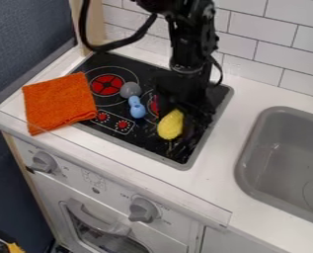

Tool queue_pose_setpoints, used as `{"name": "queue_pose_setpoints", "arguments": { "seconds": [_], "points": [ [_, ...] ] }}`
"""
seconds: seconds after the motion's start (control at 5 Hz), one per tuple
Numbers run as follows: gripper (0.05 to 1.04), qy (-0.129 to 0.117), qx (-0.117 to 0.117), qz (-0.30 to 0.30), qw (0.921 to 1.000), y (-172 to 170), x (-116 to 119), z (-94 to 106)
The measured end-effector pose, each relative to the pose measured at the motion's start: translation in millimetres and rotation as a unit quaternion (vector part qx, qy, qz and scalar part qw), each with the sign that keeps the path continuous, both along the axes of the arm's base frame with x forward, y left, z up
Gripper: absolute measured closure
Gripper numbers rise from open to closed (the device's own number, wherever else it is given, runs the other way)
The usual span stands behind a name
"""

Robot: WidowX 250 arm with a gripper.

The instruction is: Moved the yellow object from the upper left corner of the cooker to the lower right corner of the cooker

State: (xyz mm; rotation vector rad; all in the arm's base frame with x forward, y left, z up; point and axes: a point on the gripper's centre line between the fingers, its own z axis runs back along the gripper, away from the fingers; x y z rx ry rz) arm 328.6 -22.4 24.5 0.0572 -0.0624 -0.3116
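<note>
On the front right part of the black cooktop [152, 142], short of its corner, lies the yellow object [171, 126]. Its long axis slants a little, running from upper right to lower left in the camera view, nearer to upright in the view than level. The lower end is rounded and points toward the counter's front edge; the upper end points back to the dark gripper [189, 118], which hangs just beside it, on its right and upper side. How far the gripper is open, and whether it has hold of the yellow object, I cannot tell, black against black as it is.

To the left of the yellow object is a blue object [136, 107], narrow at the top and round at the bottom, and close above that sits a grey rounded thing [130, 89], near the red-centred burner [106, 85]. Farther left, an orange cloth [59, 101] lies across the cooktop's left edge and onto the white counter [215, 158]. A grey sink [284, 163] is set into the counter on the right, and white wall tiles [271, 49] stand behind.
</note>
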Motion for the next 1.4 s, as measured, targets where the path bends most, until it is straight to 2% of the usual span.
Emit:
{"name": "queue_pose_setpoints", "arguments": {
  "seconds": [0.2, 0.4, 0.8, 1.0, 1.4],
  "points": [
    [0.285, 0.024, 0.006, -0.007, 0.9997, 1, -6, -5.4],
    [0.080, 0.024, 0.006, -0.009, 0.9996, 1, -6, -5.1],
    [0.083, 0.029, 0.004, -0.011, 0.9995, 0, -8, -4.6],
    [0.083, 0.016, -0.002, -0.008, 0.9998, -2, -7, 12.3],
    [0.083, -0.048, -0.023, 0.016, 0.9984, 9, 0, 59.5]
  ]
}}
